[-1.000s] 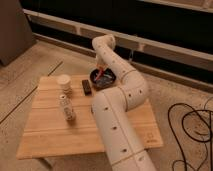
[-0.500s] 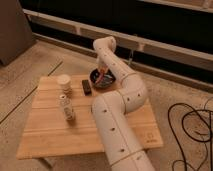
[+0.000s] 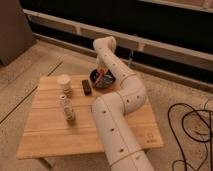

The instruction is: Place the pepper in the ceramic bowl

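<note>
The small slender red-orange pepper (image 3: 101, 75) is seen as a thin orange streak at the ceramic bowl (image 3: 111, 83), a round, shallow, dark brown-black dish standing near the far edge of the light wooden desk (image 3: 45, 135). Compared with the view half a second ago, hardly any change is noted: the arm is bent in the same way, the gripper is kept over the bowl, and the orange streak is found at the same spot.

Toward the left of the desk, a cream-coloured cylindrical cup (image 3: 64, 81) is placed upright. In front of it, nearer the camera, a small pale patterned bottle (image 3: 66, 107) is stood upright too. Just right of the cup, between it and the bowl, a small dark rectangular block (image 3: 86, 87) is laid flat on the wood, close beside the bowl's left rim.

The gripper (image 3: 102, 69) is lowered onto the bowl from above, right at the pepper. Whether the pepper is gripped or already resting in the bowl cannot be told, as the tip is merged with the dark dish. The thick white segmented arm (image 3: 120, 115) is curved from the lower right up to the bowl. On the floor at the far right, black cables (image 3: 192, 125) are looped.
</note>
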{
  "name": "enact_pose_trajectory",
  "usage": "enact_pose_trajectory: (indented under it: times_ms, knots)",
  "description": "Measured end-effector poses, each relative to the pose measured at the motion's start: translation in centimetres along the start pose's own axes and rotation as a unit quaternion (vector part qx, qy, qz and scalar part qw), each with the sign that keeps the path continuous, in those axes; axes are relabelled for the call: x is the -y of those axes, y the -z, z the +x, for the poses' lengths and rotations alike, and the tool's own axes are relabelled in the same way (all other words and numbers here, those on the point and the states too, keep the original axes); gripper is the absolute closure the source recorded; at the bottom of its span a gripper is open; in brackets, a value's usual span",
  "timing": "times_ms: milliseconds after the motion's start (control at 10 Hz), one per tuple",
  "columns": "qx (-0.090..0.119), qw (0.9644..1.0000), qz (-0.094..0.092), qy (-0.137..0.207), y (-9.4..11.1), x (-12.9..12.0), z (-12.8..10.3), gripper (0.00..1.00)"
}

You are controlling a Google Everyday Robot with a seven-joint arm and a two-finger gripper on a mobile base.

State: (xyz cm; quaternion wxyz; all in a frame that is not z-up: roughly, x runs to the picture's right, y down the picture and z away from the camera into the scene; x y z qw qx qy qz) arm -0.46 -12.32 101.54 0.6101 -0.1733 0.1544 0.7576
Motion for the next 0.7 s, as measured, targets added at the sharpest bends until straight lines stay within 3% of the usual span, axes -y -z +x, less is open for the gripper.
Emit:
enact_pose_trajectory:
  times_ms: [700]
  knots:
    - [0.003,1.0,-0.002,0.0,0.2,-0.01,-0.23,0.3]
